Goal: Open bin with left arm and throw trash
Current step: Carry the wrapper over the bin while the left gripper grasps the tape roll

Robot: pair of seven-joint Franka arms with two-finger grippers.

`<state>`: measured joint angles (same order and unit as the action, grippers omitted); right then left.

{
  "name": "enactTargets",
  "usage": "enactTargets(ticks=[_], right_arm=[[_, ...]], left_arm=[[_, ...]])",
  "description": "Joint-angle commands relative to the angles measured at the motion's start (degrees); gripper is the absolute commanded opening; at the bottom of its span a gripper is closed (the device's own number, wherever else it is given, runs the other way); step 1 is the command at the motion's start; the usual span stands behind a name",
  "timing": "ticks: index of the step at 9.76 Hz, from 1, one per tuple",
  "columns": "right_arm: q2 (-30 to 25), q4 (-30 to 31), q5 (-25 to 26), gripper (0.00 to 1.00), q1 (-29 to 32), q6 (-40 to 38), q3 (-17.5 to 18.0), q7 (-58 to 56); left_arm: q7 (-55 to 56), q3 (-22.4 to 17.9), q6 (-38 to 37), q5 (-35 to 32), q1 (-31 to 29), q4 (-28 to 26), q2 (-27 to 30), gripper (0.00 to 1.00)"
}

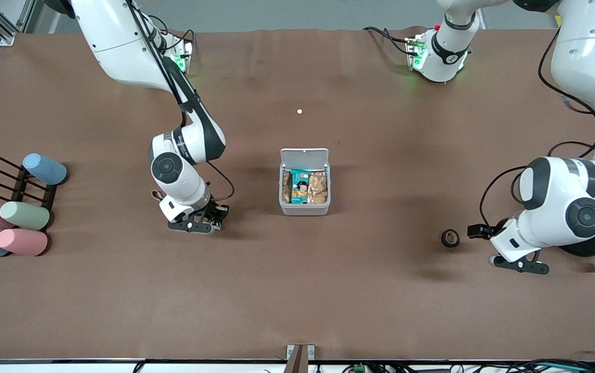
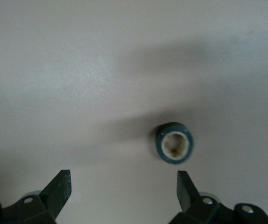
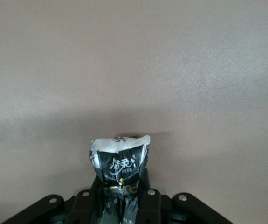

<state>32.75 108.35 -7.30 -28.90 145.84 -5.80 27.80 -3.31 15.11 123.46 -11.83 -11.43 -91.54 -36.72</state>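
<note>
Bin (image 1: 305, 202) sits mid-frame in the front view, lid (image 1: 304, 156) already swung up, snack packets (image 1: 304, 187) visible inside. So the opening step looks done; what's left is getting trash in.

Black packet (image 3: 119, 163) is clamped between the right gripper (image 1: 209, 221) fingers, low over the cloth at center-left of the frame, level with the bin's lower edge. From that gripper the bin lies toward frame center, with bare tabletop between. In the right wrist view the packet stands up out of the jaws, crumpled top free.

Tape ring (image 1: 450, 238) lies on the table at lower right of the frame, well apart from the bin. Left gripper (image 1: 520, 264) is just beside it, jaws spread wide, nothing held. In the left wrist view the ring (image 2: 174, 143) sits just ahead of the fingertips (image 2: 60, 182), offset toward one finger, hole facing the camera. Left arm is clearly nearer to it.

My read: right arm carries the packet across to the bin.

Pastel cylinders (image 1: 23, 215) and rack (image 1: 20, 184) at the frame's left edge aren't involved. A beige band shows just left of the right gripper, partly hidden by the arm.
</note>
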Motion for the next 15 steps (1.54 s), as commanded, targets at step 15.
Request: enactTargets(ticks=[15], right_arm=[[1.79,-20.36,1.14,0.3,-21.03,-17.53,0.09,23.35]], left_arm=[[5.42,0.71,12.41,-1.35,1.58,-4.61,-5.82,1.0]])
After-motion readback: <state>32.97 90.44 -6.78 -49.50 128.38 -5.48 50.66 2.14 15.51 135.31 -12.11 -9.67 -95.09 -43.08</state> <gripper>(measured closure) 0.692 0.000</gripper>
